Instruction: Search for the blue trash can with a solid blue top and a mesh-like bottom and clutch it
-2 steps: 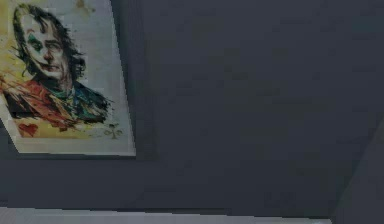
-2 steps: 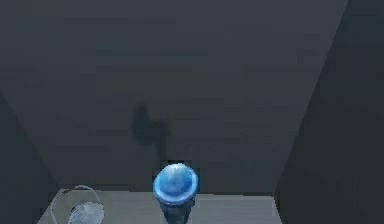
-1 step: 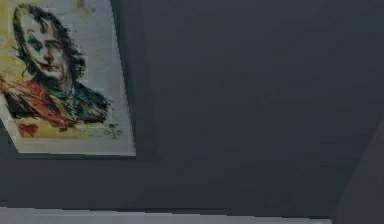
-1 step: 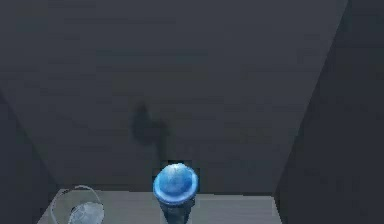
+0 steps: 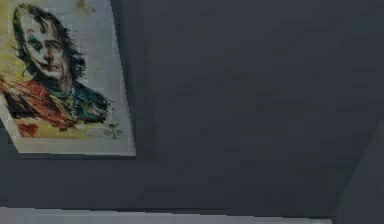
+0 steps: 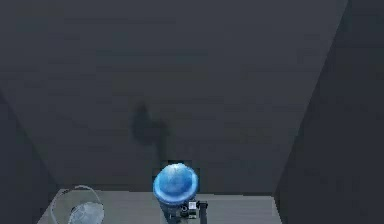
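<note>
Apparently grasp step in hand. Colourful painted portrait poster (image 5: pixel 62 75) hangs on dark grey wall (image 5: pixel 250 100). Arm side view: pale round wire-frame thing (image 6: pixel 80 208) at left, blue dome-topped trash can (image 6: pixel 175 183) at bottom middle, gripper (image 6: pixel 184 209) just below it. Cannot tell finger state or whether it holds anything. Next: confirm hold, lift straight. Wall corner at right, little room.

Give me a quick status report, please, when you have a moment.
Claw at arm side view's bottom edge; cannot tell if holding. Round blue solid-topped can right at it. Pale round wire-frame object off to its left.
</note>
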Available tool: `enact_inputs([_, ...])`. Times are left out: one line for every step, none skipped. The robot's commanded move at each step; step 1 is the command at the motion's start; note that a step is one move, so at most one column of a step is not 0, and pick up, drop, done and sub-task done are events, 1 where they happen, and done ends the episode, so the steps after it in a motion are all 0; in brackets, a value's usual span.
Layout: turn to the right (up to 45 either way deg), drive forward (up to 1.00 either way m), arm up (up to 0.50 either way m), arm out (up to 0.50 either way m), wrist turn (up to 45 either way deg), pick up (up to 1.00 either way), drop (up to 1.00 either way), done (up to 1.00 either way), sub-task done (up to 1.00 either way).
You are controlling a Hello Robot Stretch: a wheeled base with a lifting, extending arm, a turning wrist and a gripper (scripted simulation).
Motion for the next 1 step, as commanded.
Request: enact_inputs([0.0,0.00,0.00,0.00,45.0,0.00,0.00,0.00,0.00])
